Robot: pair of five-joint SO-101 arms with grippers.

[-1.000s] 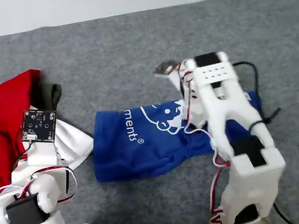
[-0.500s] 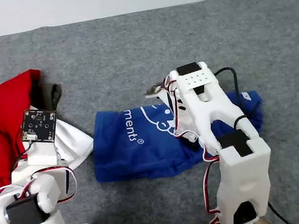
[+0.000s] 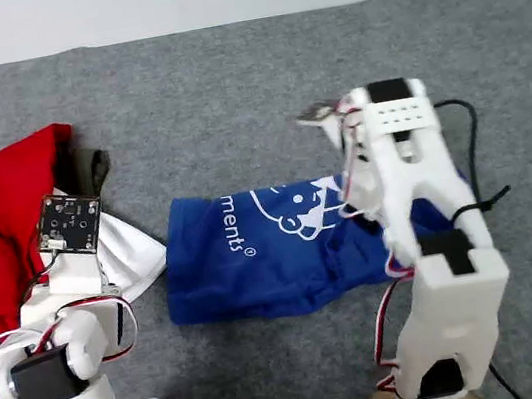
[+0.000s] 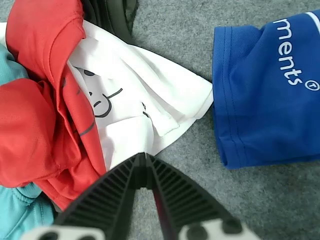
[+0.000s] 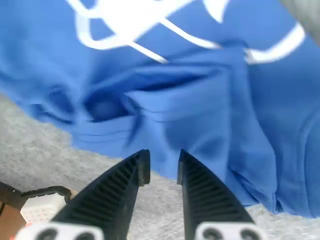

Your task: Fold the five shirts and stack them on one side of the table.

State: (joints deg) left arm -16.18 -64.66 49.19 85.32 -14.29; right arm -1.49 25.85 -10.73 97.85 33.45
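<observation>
Right gripper (image 5: 162, 156) barely open and empty over the blue shirt (image 3: 254, 252) mid-table, left gripper (image 4: 144, 159) closed by the shirt pile (image 3: 21, 188); that narrow bite may snag one layer and bunch the fold.

Grey felt-covered table (image 3: 228, 84) under blue shirt (image 3: 256, 262), heaped shirts (image 3: 13, 199)

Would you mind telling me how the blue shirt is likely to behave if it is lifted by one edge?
Probably floppy: the blue shirt lies flat with soft creases, so it should sag and unfold. Pushed, it would likely bunch up on the rough grey table.
</observation>
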